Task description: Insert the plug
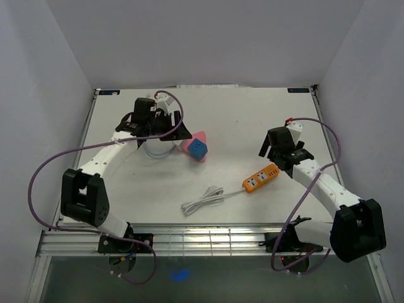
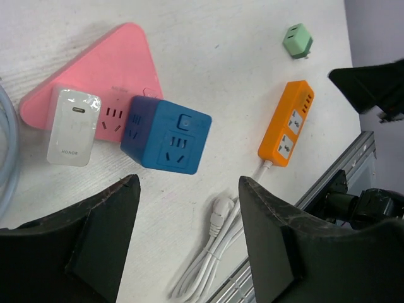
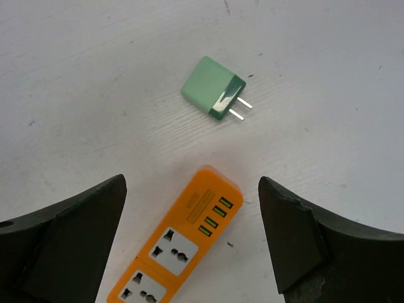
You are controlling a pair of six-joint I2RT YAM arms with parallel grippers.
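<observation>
Right side: our right claw [image 3: 191, 189] is spread wide with nothing between its fingers, hanging over the USB end of the orange power strip [image 3: 183, 240].
Left side: our left claw [image 2: 188, 208] is spread too and holds nothing, well apart from the strip.
Plug: the green plug [image 3: 213, 96] lies flat and loose on the table [image 3: 95, 76], near the strip's USB end, prongs turned sideways and in no socket.
Risk: we judge a pinch on the flat-lying plug could tip it or seat it crooked. The strip looks unanchored, so a push could slide it away.
Around: the blue cube socket [image 2: 167, 136] and pink triangular socket [image 2: 107, 69] sit far from the strip, under our left claw. A white charger [image 2: 72, 126] sits on the pink one.
In the way: only the white cable [image 2: 211, 252], coiled off the strip's other end; between plug and strip we see nothing.
</observation>
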